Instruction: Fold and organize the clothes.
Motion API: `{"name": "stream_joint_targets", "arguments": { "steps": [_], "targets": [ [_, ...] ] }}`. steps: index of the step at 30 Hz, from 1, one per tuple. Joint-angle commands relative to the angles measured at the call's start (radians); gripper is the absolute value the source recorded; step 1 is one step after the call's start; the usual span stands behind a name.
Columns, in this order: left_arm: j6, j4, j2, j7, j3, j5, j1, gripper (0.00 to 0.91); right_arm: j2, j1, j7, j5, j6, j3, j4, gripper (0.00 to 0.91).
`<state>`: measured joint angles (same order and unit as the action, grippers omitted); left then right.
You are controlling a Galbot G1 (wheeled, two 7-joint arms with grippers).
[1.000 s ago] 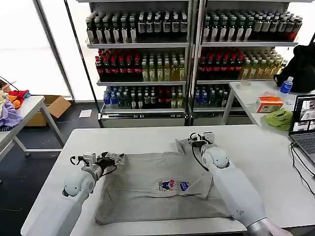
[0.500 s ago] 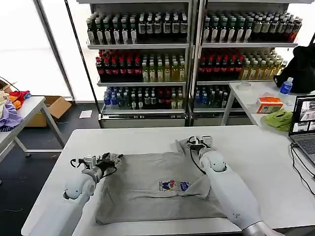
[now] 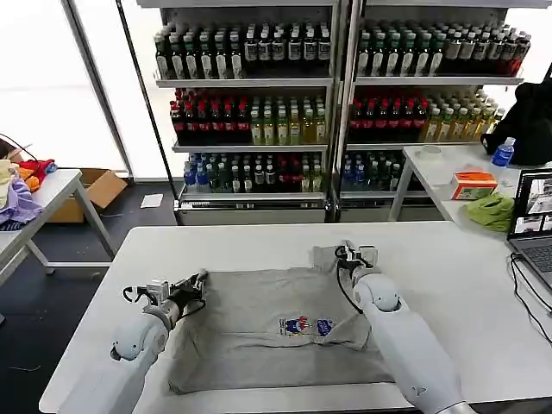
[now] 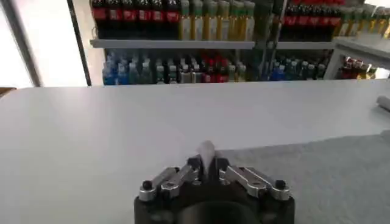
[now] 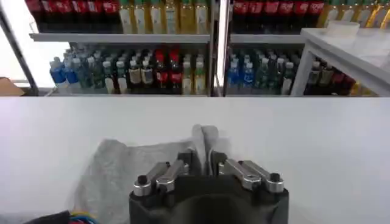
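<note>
Grey shirt (image 3: 267, 323) flat mid-frame; left gripper (image 3: 197, 280) pinches its left corner, right gripper (image 3: 355, 254) clamps top-right sleeve.

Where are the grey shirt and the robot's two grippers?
grey shirt (image 3: 259, 319): head view, its flat middle.
left gripper (image 3: 197, 280): head view, between its fingers, at the shirt's edge.
right gripper (image 3: 347, 253): head view, between its fingers, pinching cloth.
</note>
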<state>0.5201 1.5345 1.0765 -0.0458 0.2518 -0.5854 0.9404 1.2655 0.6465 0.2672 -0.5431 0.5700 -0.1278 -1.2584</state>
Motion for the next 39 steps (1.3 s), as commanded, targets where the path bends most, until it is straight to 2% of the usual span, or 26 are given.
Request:
{"name": "stream_joint_targets", "arguments": {
  "steps": [1,8,20,28,32,39],
  "targets": [
    [-0.042,0.012,0.015,-0.009,0.010,-0.001,0.013,0.000,-0.003,0.034,0.020,-0.024,0.008,-0.023,-0.085,0.000],
    [-0.077,0.068,0.007,-0.028,0.032,-0.034,0.032,0.000,-0.002,0.090,0.051,-0.047,0.006,-0.089,-0.223,0.000],
    [-0.114,0.301,-0.030,-0.040,0.124,-0.077,0.181,0.000,-0.062,0.220,0.053,-0.036,-0.025,-0.116,-0.558,0.000],
    [-0.111,0.412,-0.048,-0.038,0.174,-0.069,0.294,0.000,-0.073,0.365,0.076,-0.026,-0.031,-0.147,-0.683,0.000],
    [-0.114,0.457,-0.051,-0.029,0.182,-0.033,0.376,0.000,-0.079,0.474,0.094,0.021,-0.024,-0.162,-0.747,0.000],
    [-0.129,0.436,-0.018,-0.006,0.176,0.052,0.440,0.000,-0.076,0.613,0.114,0.030,-0.037,-0.221,-0.771,0.000]
  ]
}}
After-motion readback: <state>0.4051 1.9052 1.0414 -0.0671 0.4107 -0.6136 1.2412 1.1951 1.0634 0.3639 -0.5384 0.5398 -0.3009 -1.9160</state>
